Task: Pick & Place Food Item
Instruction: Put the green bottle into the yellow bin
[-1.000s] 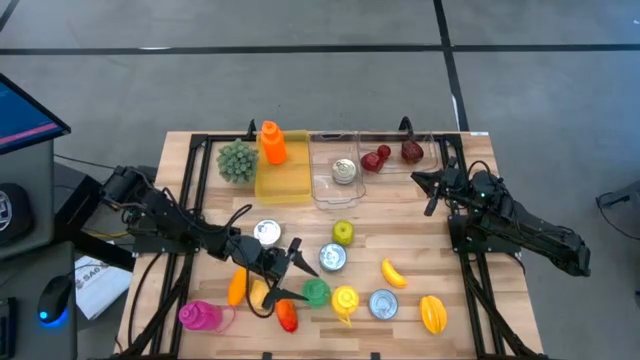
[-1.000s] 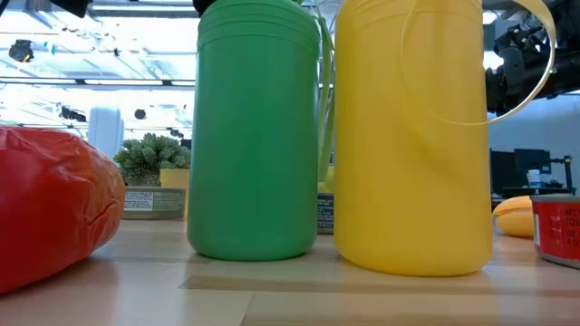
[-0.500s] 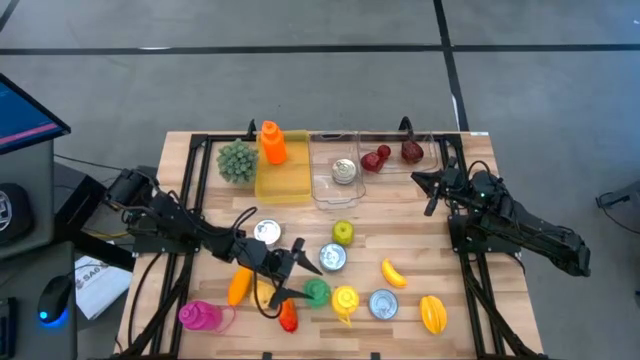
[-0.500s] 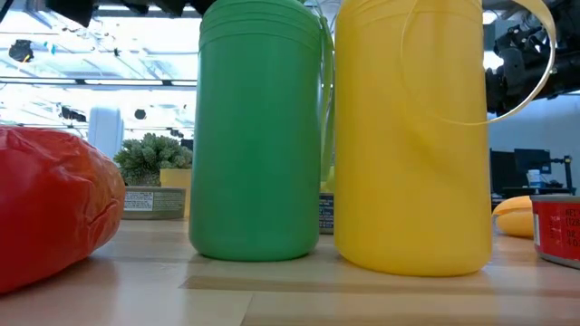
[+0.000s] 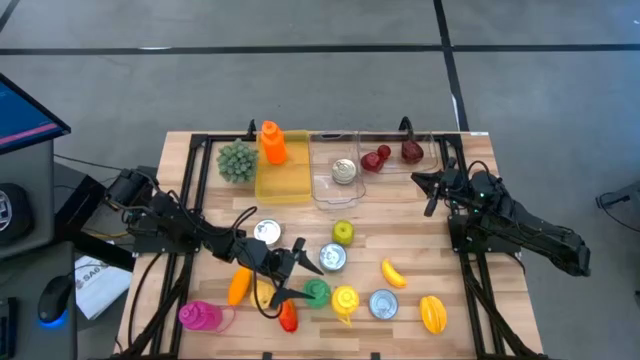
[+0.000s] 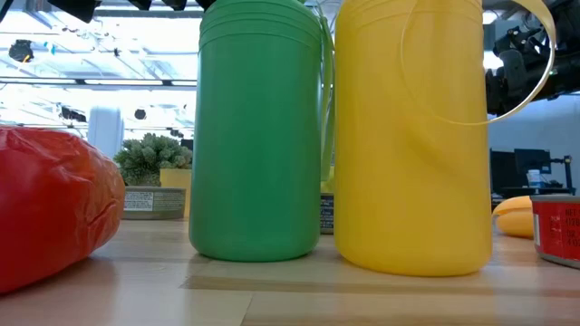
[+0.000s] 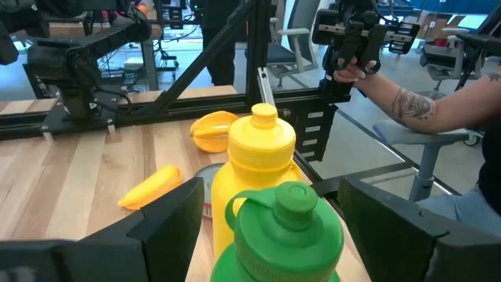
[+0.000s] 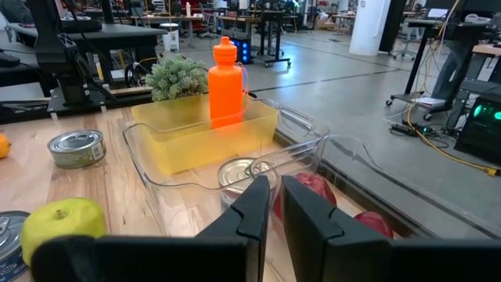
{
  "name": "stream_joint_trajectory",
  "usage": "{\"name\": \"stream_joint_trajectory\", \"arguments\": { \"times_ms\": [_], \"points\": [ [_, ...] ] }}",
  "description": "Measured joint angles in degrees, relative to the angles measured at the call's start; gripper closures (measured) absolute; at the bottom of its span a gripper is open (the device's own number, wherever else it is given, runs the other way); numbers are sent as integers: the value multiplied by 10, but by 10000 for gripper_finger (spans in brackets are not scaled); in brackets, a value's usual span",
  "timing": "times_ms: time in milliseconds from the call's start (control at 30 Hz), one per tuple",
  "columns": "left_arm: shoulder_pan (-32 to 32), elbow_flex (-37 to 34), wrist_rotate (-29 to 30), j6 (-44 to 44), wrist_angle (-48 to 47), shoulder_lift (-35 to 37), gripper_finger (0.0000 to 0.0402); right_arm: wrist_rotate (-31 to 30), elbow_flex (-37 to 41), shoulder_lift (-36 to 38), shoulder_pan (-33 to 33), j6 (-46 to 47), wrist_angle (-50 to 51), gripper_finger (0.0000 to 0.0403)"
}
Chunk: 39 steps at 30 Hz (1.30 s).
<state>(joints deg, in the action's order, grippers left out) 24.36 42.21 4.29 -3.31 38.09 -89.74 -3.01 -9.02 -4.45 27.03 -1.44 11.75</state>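
We look down on a light wooden slat table point(image 5: 410, 250) framed by black rails, standing on a grey concrete floor point(image 5: 300, 70) crossed by dark lines. Our left gripper point(image 5: 288, 270) hangs low over the front of the table with its fingers point(image 7: 168, 223) spread wide and holding nothing; the green bottle point(image 7: 278, 235) stands right between them, with the yellow bottle point(image 7: 252, 160) just beyond it. Past those, in the left wrist view, a can, a banana point(image 7: 150, 186) and a yellow pepper point(image 7: 211, 129) lie on the wood. Beside the fingers sit a red pepper point(image 5: 288, 318), an orange fruit point(image 5: 237, 286) and, further off, a pink bottle point(image 5: 198, 316). Ahead of the fingers are two cans point(image 5: 267, 232), and a green apple point(image 5: 343, 232). Our right gripper point(image 5: 432, 188) waits at the table's far right edge with its fingers point(image 8: 309, 215) pressed together and empty, pointing at two clear bins, one holding red fruit point(image 8: 317, 192) and the other a can point(image 8: 239, 171); beyond them a yellow bin point(image 8: 196, 137) carries an orange bottle point(image 8: 225, 82), with a green leafy plant point(image 8: 178, 78) behind it. From table height the green and yellow bottles fill the frame against bright ceiling lights point(image 6: 91, 54). The room behind is a workshop with other benches, cables and chairs; a person's tattooed forearm point(image 7: 407, 106) shows past the table, next to another robot gripper.
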Motion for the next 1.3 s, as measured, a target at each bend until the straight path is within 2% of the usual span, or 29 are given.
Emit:
{"name": "stream_joint_trajectory", "arguments": {
  "times_ms": [1000,1100,1300],
  "points": [
    [0,9,0,0,-17,-9,118,0,0,0,0,0,0,370],
    [0,9,0,0,-9,-9,128,0,0,0,0,0,0,370],
    [0,9,0,0,-7,-9,173,0,0,0,0,0,0,370]
  ]
}}
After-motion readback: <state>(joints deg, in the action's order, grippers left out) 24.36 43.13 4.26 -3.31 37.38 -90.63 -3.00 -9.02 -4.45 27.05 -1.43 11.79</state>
